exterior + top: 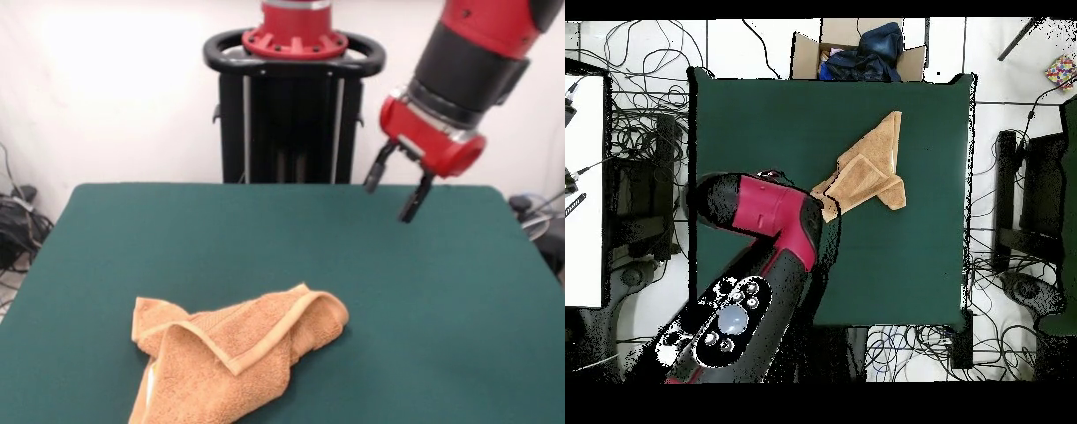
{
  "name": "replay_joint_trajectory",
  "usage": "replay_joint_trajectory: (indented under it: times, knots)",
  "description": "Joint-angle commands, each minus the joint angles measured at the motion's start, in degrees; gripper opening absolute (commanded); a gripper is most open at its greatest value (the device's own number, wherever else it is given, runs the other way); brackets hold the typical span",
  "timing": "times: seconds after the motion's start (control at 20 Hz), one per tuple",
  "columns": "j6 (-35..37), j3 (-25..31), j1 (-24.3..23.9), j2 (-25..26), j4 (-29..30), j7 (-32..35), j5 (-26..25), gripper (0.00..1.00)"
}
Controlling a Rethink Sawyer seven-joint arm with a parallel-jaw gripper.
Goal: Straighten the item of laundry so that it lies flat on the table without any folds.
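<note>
The item of laundry (pixel 234 358), an orange-tan terry towel, lies crumpled on the table (pixel 424 291) near its front edge, left of centre. Several layers are folded over one another and a woven band runs along the top fold. From overhead the towel (pixel 870 165) is a long, pointed heap on the green table (pixel 765 110). My gripper (pixel 388 203) hangs open in the air over the table's far right part, well away from the towel, with nothing between its fingers. In the overhead view the red arm (pixel 770 215) covers the gripper and the towel's lower-left tip.
The black pedestal (pixel 294 106) stands behind the table's far edge. In the overhead view a cardboard box (pixel 860 50) holding dark cloth sits just beyond the table's top edge. Cables (pixel 635 120) lie on the floor around the table.
</note>
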Motion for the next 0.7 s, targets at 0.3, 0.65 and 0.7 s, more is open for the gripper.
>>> replay_joint_trajectory:
  times: [0.3,0.65,0.7]
  knots:
    - [1.25,10.7,-6.43,3.52,3.98,12.38,6.58,1.0]
    - [0.01,11.87,-7.64,5.08,4.84,12.0,8.44,1.0]
    - [-0.74,12.08,-7.9,5.14,5.01,11.64,8.52,1.0]
